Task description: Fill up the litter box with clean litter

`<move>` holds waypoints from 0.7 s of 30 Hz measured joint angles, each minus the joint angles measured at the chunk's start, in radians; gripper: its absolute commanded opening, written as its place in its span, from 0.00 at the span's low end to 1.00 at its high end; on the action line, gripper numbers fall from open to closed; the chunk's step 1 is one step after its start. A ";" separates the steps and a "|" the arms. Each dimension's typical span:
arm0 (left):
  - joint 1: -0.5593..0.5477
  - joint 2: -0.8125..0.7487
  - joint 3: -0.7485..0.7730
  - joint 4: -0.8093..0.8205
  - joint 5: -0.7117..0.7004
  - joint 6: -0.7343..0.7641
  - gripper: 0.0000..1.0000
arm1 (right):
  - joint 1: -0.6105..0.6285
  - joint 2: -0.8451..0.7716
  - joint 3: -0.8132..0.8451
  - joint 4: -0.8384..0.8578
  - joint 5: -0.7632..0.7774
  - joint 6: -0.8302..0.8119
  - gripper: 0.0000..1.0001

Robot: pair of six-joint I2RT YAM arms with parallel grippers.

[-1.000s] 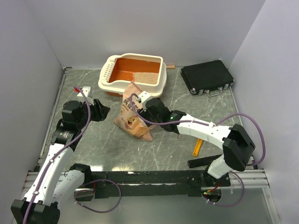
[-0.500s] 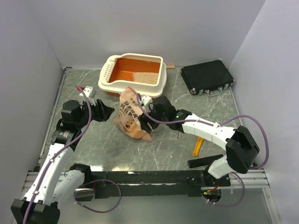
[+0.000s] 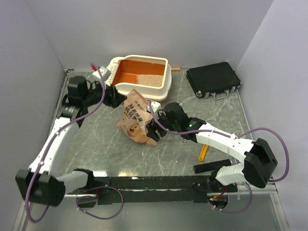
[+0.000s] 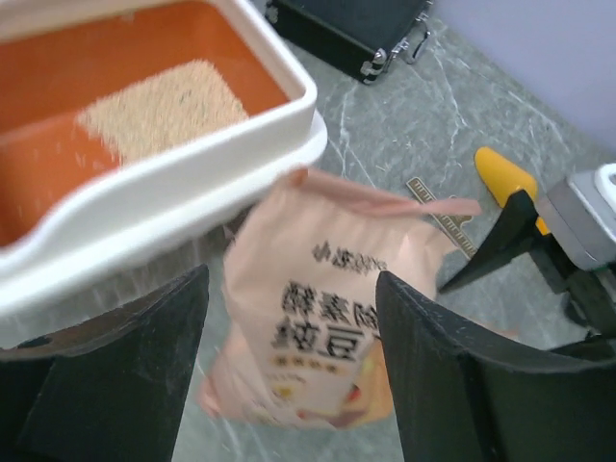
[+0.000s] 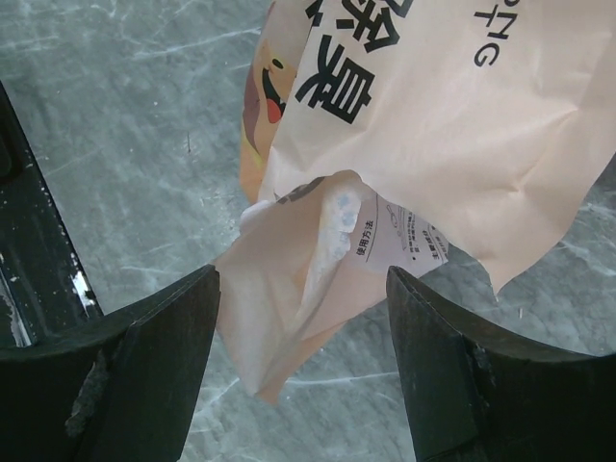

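1. The large rectangular plastic litter box [image 3: 111, 79], orange inside with a wide cream-white rim, sits flat at the far side of my table [image 3: 96, 149], slotted short side to my left.
2. Fine beige clean litter [image 3: 149, 79] covers only the near right part of its orange floor.

Matt paper bag [image 3: 135, 119], plastic litter box [image 3: 169, 77]
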 measured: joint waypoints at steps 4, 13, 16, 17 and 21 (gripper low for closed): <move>0.000 0.115 0.082 0.014 0.102 0.140 0.82 | 0.009 0.001 0.000 0.000 -0.004 0.000 0.78; 0.006 0.319 0.227 -0.089 0.303 0.443 0.84 | 0.014 0.004 -0.010 0.034 -0.008 0.001 0.79; 0.008 0.402 0.341 -0.135 0.351 0.527 0.84 | 0.014 0.004 -0.028 0.044 -0.006 0.002 0.79; 0.008 0.431 0.377 -0.153 0.365 0.557 0.85 | 0.014 0.004 -0.034 0.046 -0.006 0.002 0.79; 0.009 0.552 0.498 -0.247 0.430 0.651 0.84 | 0.014 0.002 -0.069 0.053 -0.006 0.007 0.79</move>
